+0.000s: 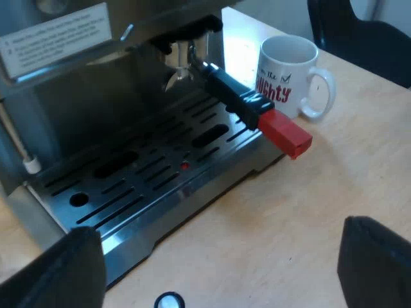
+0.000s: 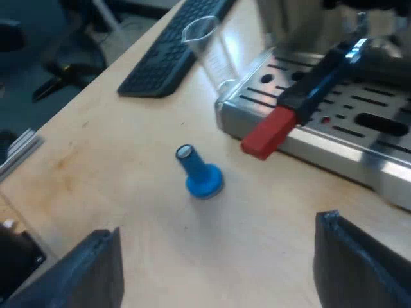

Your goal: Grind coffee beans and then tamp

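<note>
Your left claw hangs wide and empty over the counter, just short of the espresso machine's drip tray. The holder is locked into the machine's front. Its dark handle reaches out over the tray to the red end, and the mug stands just beyond that.

I judge the step in hand to be taking that handle, so the holder can be freed for grinding. Come in level with the handle and straddle the dark part rather than the red tip. Close square on it so it cannot twist between the fingers, and mind the mug when you swing it out.

Your right claw is just as wide and just as empty, poised above the counter near the blue tamper. The tamper stands on its base, apart from the tray's edge; leave it there until the grounds are in. The measuring glass sits close against the machine's corner, with a keyboard farther off. Keep clear of both.
</note>
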### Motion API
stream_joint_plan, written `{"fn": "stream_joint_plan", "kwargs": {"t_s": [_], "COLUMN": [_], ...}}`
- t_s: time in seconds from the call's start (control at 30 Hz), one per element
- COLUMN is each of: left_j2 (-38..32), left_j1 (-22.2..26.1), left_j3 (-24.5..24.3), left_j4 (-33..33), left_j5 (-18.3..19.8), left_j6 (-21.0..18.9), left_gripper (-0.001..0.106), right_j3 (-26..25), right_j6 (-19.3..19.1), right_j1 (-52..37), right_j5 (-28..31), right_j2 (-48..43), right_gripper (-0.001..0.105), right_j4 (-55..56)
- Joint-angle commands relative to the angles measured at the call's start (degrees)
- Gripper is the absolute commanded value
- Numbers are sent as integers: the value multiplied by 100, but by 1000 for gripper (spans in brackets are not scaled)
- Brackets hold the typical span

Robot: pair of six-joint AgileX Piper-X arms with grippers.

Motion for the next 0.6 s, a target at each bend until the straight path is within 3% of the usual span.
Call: {"fn": "stream_joint_plan", "kwargs": {"t_s": [0.03, 0.23, 0.57, 0.6], "left_j2": [88, 104, 104, 104], "left_j1": [-10, -10, -10, -10], "left_j3": [177, 680, 943, 961], "left_j4": [-359, -961, -1466, -1466], "left_j5": [193, 591, 630, 630], "left_j6": [29, 29, 29, 29], "left_gripper": [86, 86, 86, 86], "right_j3": [-85, -85, -85, -75], "right_j6": [-74, -74, -62, -45], "right_j1": [343, 1202, 2726, 3208], "right_j5": [158, 782, 1852, 2213], "right_j2": [114, 435, 1111, 1308], "right_gripper": [63, 63, 63, 63], "right_j4": [-213, -458, -619, -759]}}
